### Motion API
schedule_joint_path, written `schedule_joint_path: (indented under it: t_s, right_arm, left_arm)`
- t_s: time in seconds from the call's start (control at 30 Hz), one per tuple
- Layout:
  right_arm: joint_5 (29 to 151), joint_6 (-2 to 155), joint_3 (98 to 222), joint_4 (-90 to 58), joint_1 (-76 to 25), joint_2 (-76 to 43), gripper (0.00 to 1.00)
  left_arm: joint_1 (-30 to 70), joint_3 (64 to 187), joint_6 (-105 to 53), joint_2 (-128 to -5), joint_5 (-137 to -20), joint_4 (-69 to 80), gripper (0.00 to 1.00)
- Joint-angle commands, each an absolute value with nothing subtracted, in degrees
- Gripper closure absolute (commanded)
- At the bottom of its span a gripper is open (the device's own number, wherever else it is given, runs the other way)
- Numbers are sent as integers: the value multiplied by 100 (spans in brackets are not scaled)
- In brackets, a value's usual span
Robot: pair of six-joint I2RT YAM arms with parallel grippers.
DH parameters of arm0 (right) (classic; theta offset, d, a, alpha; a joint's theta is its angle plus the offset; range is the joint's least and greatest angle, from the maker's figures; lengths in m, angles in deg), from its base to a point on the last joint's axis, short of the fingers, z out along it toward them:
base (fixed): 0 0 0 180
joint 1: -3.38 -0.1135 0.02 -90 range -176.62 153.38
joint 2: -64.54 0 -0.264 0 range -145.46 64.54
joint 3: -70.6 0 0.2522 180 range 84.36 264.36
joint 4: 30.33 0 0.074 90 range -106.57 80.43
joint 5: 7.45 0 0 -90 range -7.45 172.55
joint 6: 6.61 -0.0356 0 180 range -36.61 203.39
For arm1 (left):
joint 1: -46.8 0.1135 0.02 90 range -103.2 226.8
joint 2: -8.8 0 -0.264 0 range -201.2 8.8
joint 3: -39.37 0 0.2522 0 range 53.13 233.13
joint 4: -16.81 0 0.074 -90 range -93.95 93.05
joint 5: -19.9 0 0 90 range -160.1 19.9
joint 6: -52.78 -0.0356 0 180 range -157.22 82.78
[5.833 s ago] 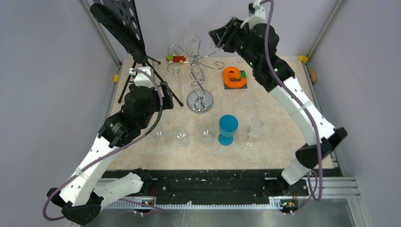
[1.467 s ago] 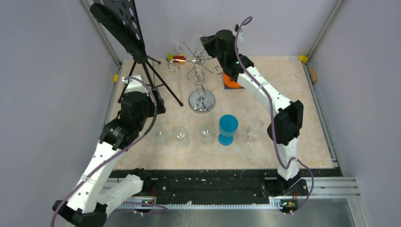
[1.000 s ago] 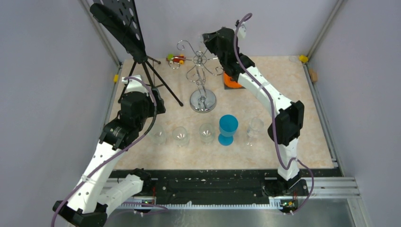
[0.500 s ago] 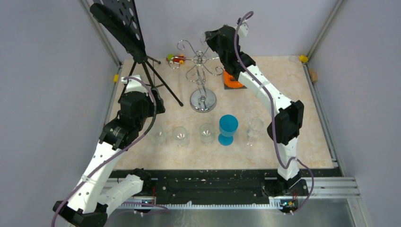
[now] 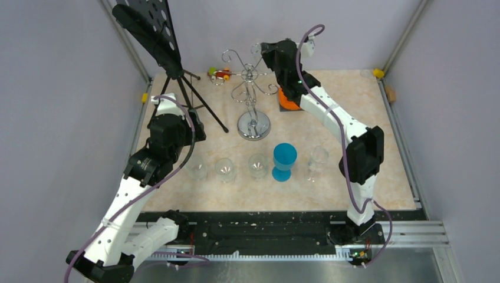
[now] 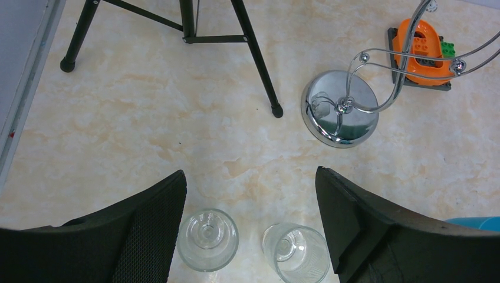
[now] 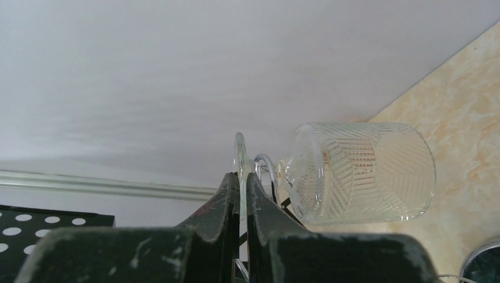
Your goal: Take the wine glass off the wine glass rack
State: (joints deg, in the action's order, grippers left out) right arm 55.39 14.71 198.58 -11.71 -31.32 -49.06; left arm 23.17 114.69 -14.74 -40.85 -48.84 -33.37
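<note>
The marble-patterned table [image 5: 365, 118] carries the black music stand [image 5: 147, 29] at its far left corner. Near that stands the wine glass rack [image 5: 253, 125], upright on its mirrored base. My right gripper [image 7: 242, 177] is raised beside the rack's top, on its right side. Its fingers [image 7: 227, 200] are all but together, pinched on the thin round foot of the wine glass [image 7: 359, 171]. The glass hangs upside down, its ribbed bowl pointing away from my fingers; whether it is clear of the hook arms I cannot tell. My left gripper [image 6: 249, 177] hangs over the table, spread wide and holding nothing, above two small clear glasses [image 6: 207, 239] standing near each other.
</note>
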Motion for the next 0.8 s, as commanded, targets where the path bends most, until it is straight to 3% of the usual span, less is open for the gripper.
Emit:
schedule_joint_path:
  t_s: [0.0, 0.77]
  right_arm:
    - [5483, 1164, 19758, -2028, -3125, -4115, 100]
    - [6059, 675, 19402, -1751, -3126, -3867, 100]
  left_arm:
    - [2366, 11439, -1439, -4102, -4923, -3097, 16]
    - [2405, 11430, -1410, -4102, -5009, -3087, 17]
